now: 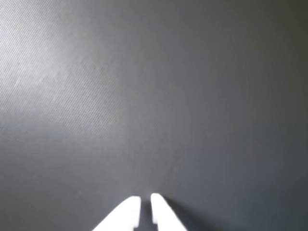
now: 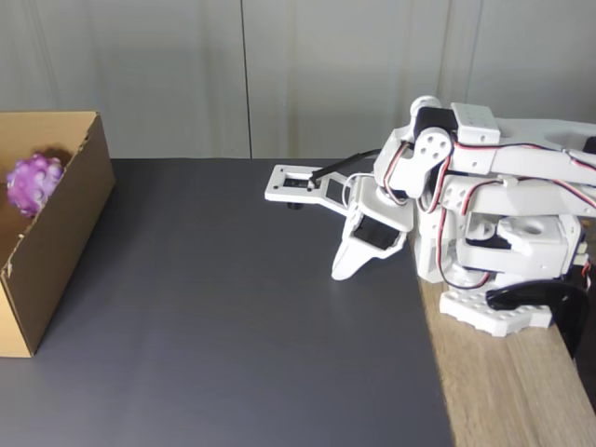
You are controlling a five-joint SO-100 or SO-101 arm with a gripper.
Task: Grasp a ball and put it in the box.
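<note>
The ball [image 2: 34, 182] sat inside the box [image 2: 58, 237] at the table's [image 2: 233, 307] left edge, so the empty end effector [image 2: 343, 272], fingers nearly together, rested folded near the right edge.

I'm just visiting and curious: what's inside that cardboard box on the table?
In the fixed view, a bumpy purple ball sits inside the cardboard box, near its back. The box's near wall hides the floor and the ball's underside, so anything lower down can't be seen.

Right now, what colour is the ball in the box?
Mottled purple and pink ball, seen best in the fixed view.
</note>
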